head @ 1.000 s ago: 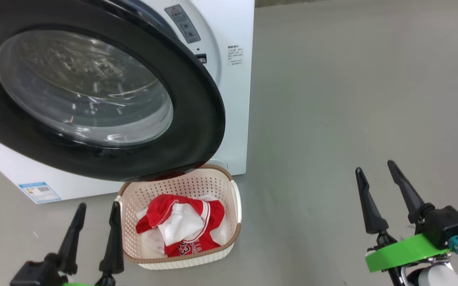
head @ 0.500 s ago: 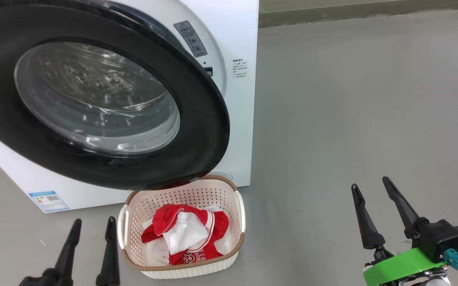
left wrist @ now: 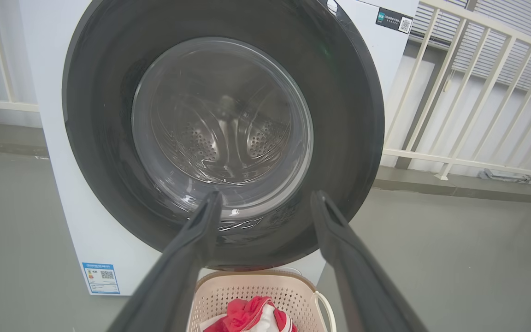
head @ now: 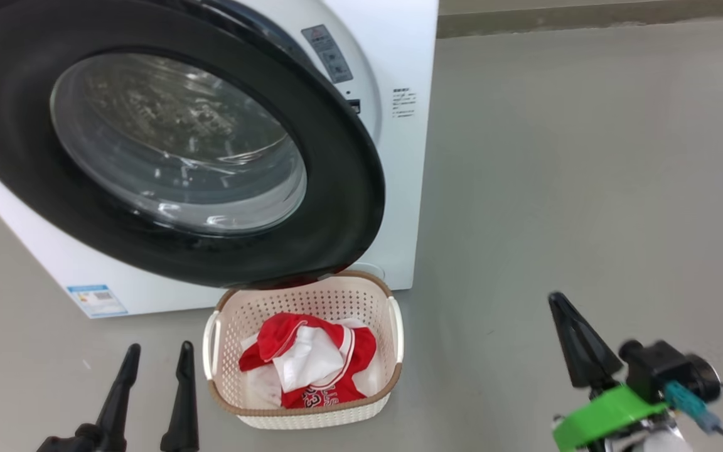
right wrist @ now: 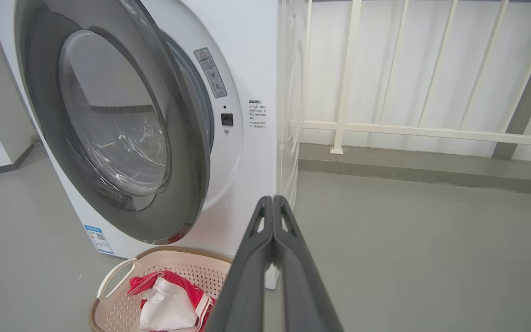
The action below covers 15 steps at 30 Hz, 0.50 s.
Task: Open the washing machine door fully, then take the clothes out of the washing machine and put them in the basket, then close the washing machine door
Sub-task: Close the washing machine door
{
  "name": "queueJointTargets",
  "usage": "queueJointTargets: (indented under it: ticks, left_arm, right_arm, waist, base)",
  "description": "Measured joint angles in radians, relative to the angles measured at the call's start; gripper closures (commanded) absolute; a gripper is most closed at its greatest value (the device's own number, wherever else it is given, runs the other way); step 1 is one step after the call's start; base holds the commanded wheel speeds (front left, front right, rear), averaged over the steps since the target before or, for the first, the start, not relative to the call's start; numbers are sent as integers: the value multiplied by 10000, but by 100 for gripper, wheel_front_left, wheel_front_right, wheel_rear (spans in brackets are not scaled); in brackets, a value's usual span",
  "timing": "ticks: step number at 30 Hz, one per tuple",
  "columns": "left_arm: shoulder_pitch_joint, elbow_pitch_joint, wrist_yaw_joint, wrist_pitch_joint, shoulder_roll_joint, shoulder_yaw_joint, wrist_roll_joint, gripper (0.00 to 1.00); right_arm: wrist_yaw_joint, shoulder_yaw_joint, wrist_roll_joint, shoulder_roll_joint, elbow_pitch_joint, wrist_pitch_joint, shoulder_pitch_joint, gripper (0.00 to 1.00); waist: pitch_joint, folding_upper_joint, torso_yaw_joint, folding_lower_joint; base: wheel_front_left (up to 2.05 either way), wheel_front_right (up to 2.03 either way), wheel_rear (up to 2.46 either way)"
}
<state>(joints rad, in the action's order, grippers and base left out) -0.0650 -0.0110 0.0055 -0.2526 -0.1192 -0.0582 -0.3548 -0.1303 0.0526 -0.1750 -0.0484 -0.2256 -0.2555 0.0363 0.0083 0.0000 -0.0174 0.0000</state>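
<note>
The right end effector (head: 563, 307) is now pressing its two fingers together on nothing, where they were standing apart a moment ago; the head camera is also shifting, so the whole scene is sliding sideways. The left end effector (head: 159, 348) is holding its fingers wide and empty.

The clothes (head: 311, 370) are lying in the basket (head: 311, 419), just right of the left end effector. Through the glass the drum is looking empty, so unloading seems done. The door (head: 336, 207) is standing off the washing machine (head: 412, 56), ahead of and above the left end effector, so closing it is what appears left.

The door's lower rim is overhanging the basket's far edge. Bare floor (head: 587, 157) is lying open all around the right end effector.
</note>
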Motion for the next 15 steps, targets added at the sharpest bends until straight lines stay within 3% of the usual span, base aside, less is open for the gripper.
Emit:
queueJointTargets:
  ticks: [15]
  left_arm:
    - [607, 284, -150, 0, 201, -336, 102, 0]
  right_arm:
    - [0, 2462, -857, -790, -1685, 0, 3702, 100]
  waist:
    - [1108, 0, 867, 0]
  base:
    - [0, 0, 0]
